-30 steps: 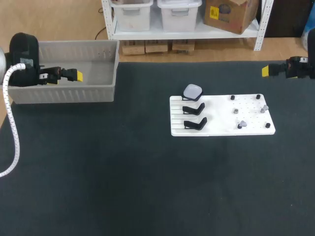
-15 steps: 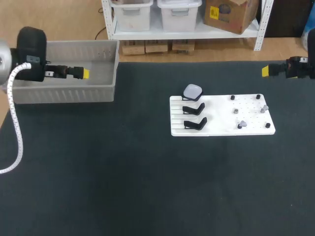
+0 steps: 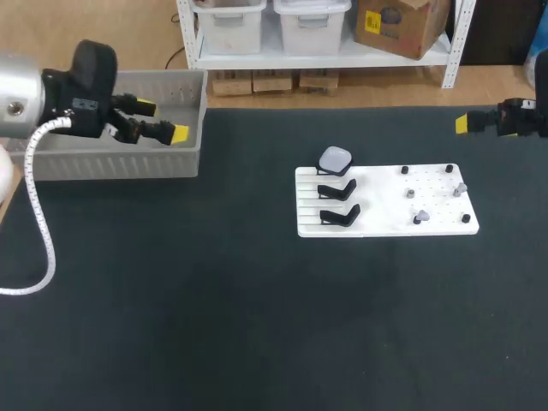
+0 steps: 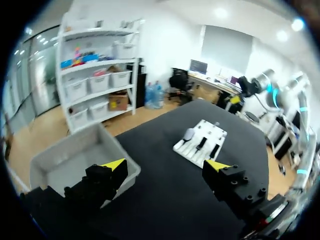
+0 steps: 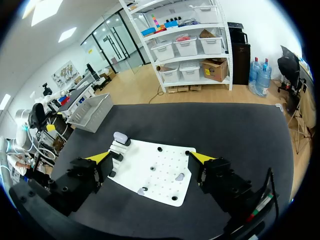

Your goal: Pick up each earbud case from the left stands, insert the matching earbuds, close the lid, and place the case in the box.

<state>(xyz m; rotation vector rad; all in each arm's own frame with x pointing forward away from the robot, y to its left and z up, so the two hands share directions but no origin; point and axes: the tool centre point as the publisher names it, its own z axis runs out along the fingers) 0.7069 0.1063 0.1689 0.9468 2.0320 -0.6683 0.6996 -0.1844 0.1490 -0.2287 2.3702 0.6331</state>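
**One case left on the stands, both claws wide and empty**

A dark table (image 3: 257,325) lies in front of us. At its far left corner sits the grey box (image 3: 111,164). Our left gripper (image 3: 163,121) hangs over the box's near right corner with its fingers spread wide and nothing between them. The box looks empty.

Towards the middle, well apart from the box, lies the white board (image 3: 385,224). Its left side carries three black stands (image 3: 336,188) in a column. Only the farthest stand is loaded: the pale earbud case (image 3: 336,158) rests on it, and the two nearer ones are bare. We cannot tell whether its lid is up or down. On the board's right side sit a few small grey earbuds (image 3: 461,187) among dark pegs.

At the far right edge our right gripper (image 5: 150,158) hovers, opened wide and empty, with the board ahead of it.

We judge the risks as follows:
- The case only rests on its stand, so a finger arriving off-centre could tip it onto the board or the table.
- A widely spread claw coming down on that stand could clip the bare stand just beside it.
- The earbuds are small and rounded, so a poor pinch might flick one off the board.
- If both arms close on the board together, they could crowd each other.
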